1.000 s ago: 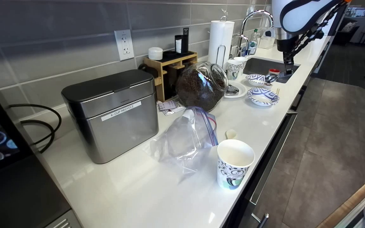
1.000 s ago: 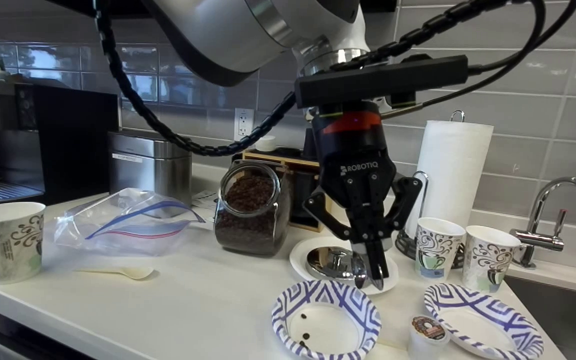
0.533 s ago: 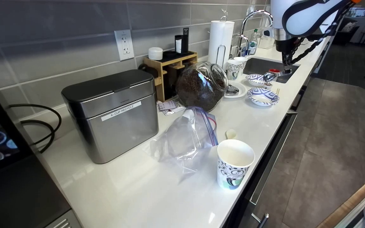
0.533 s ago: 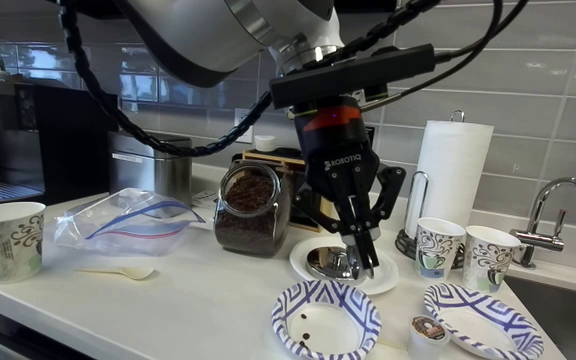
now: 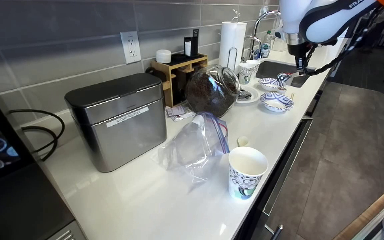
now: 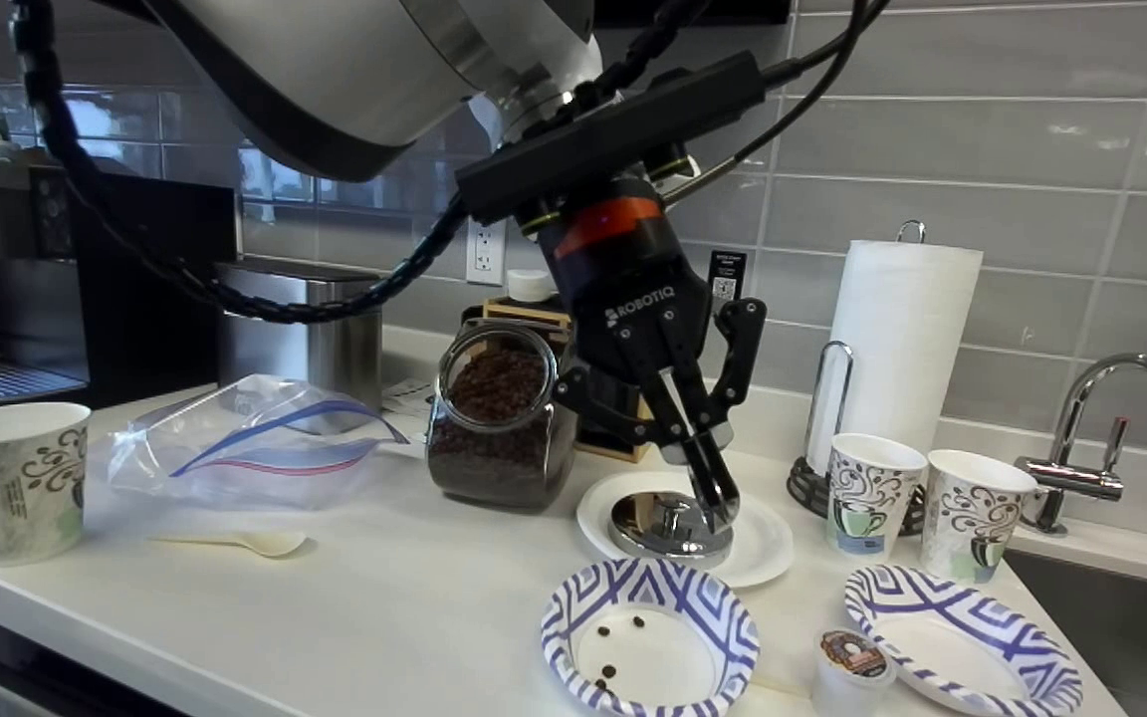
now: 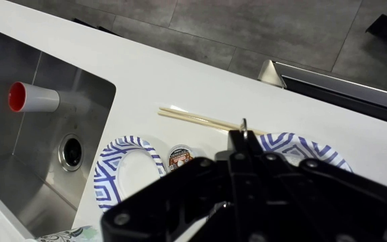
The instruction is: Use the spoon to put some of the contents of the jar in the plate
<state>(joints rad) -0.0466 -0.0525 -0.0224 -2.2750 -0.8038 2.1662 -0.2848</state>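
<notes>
"So, what is the black two-fingered gripper [image 6: 713, 485] doing?"

"It's pinching a shiny metal spoon [image 6: 722, 515], the rounded end poking out past its tips."

"And where is that spoon hanging?"

"In the air near the round white paper bowl [image 6: 668, 657] with blue zigzags, which is holding four small dark beans [image 6: 609, 670]. Whether it's hovering directly over that bowl, I'm not managing to tell."

"Where is the clear glass jar [image 6: 506, 473] of dark brown beans [image 6: 499, 383] standing?"

"Behind the bowl and to its left in an exterior view, its wide mouth facing out uncovered. A round chrome lid [image 6: 655, 528] is resting on a white plate [image 6: 770, 550] just behind the bowl."

"What else is sitting close by?"

"A small white coffee pod [image 6: 847, 685] is standing beside the bowl, and in the wrist view two pale wooden chopsticks [image 7: 197, 117] are reaching toward its rim."
</notes>
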